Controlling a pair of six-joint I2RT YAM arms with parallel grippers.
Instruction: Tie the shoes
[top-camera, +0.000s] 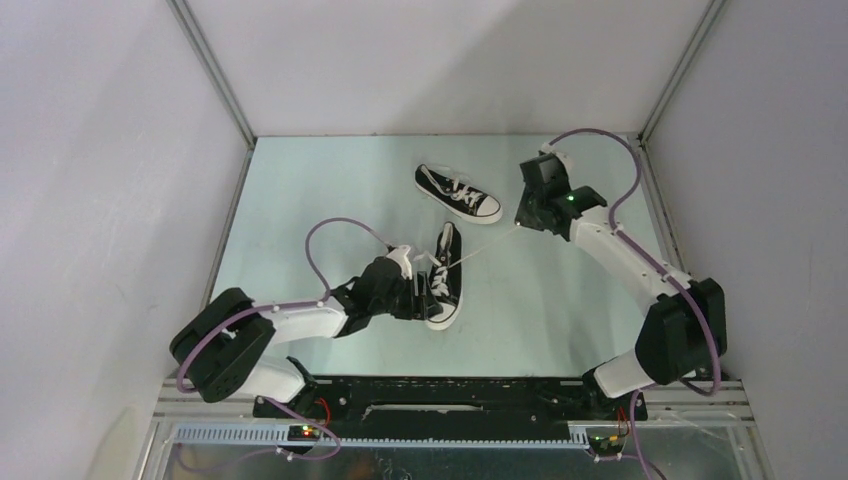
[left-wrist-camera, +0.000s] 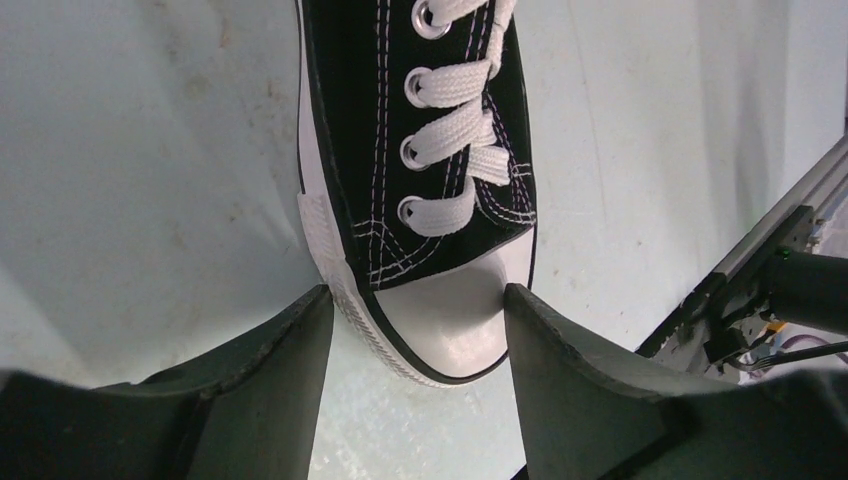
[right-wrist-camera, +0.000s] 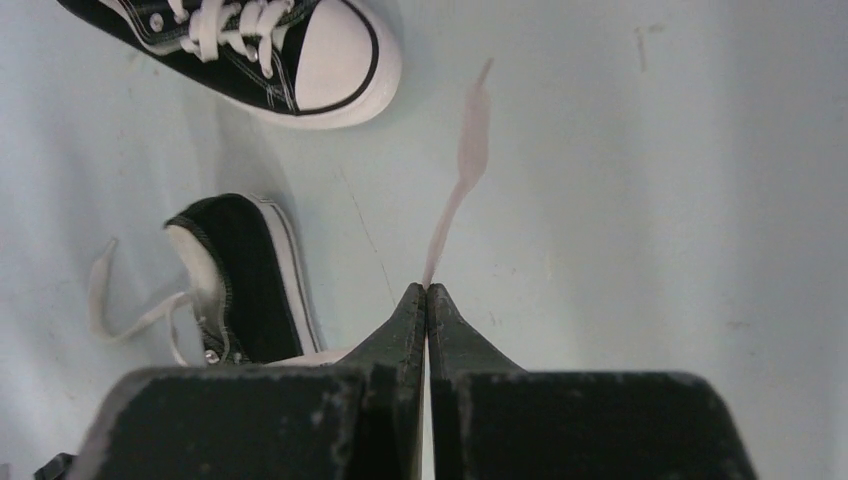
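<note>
Straddling the white toe cap (left-wrist-camera: 455, 325) of the near shoe (top-camera: 445, 278), the left claw (top-camera: 425, 292) is spread about as wide as the toe, and the wrist view shows its fingers (left-wrist-camera: 275, 370) meeting the rubber sole on both sides. This shoe lies around the middle of the counter (top-camera: 300, 200), with its toe towards the near edge and its heel towards the far edge. The far shoe (top-camera: 458, 194) lies apart from it, closer to the far edge, with its toe pointing right and slightly towards the near edge, and its laces crossed through the eyelets. From the near shoe's upper eyelets a white lace (top-camera: 490, 243) runs taut to the right. The right claw (top-camera: 521, 226) is pinched fully together on that lace, and its end (right-wrist-camera: 468, 150) trails beyond the fingertips over bare counter to the right of the far shoe's toe.
</note>
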